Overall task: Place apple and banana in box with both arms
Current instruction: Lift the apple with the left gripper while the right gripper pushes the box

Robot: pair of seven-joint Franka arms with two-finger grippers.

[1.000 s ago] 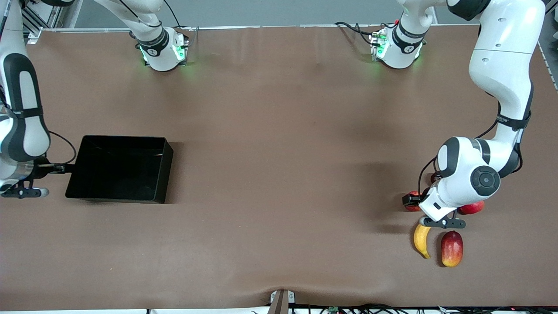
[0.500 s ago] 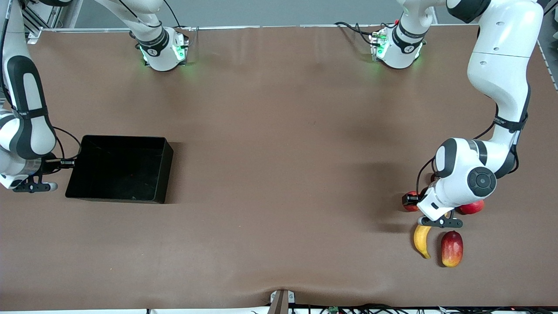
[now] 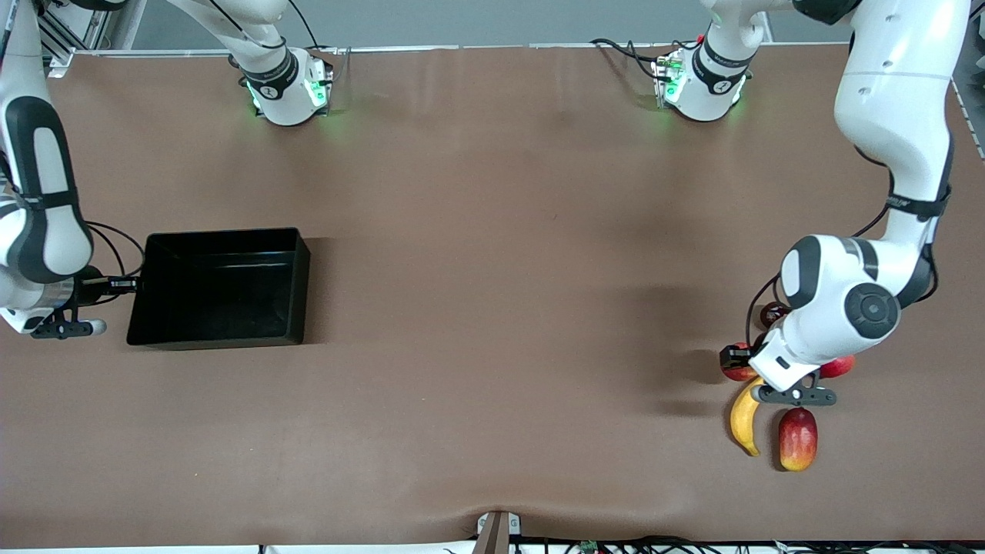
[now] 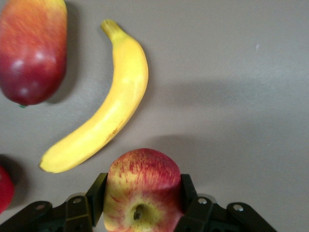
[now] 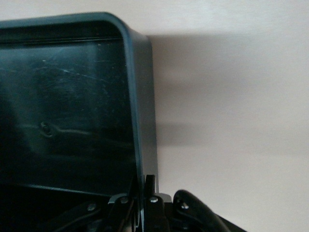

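My left gripper (image 3: 740,360) is shut on the apple (image 4: 142,186), red with yellow streaks, at the left arm's end of the table; I cannot tell whether it touches the table. The apple shows in the front view (image 3: 737,372) too. The banana (image 3: 743,419) lies on the table just nearer the camera and also shows in the left wrist view (image 4: 104,123). My right gripper (image 3: 127,285) is shut on the end wall of the black box (image 3: 223,235), which is empty. The pinched wall (image 5: 140,121) runs between the fingers (image 5: 151,183).
A red-yellow mango (image 3: 797,438) lies beside the banana; it also shows in the left wrist view (image 4: 31,48). A larger red fruit (image 3: 839,366) and a small dark red one (image 3: 772,314) sit under the left arm's wrist.
The right gripper has shifted the box toward the table's middle and a little away from the camera, turning it squarer. The left gripper with the apple has moved slightly toward the left arm's end.
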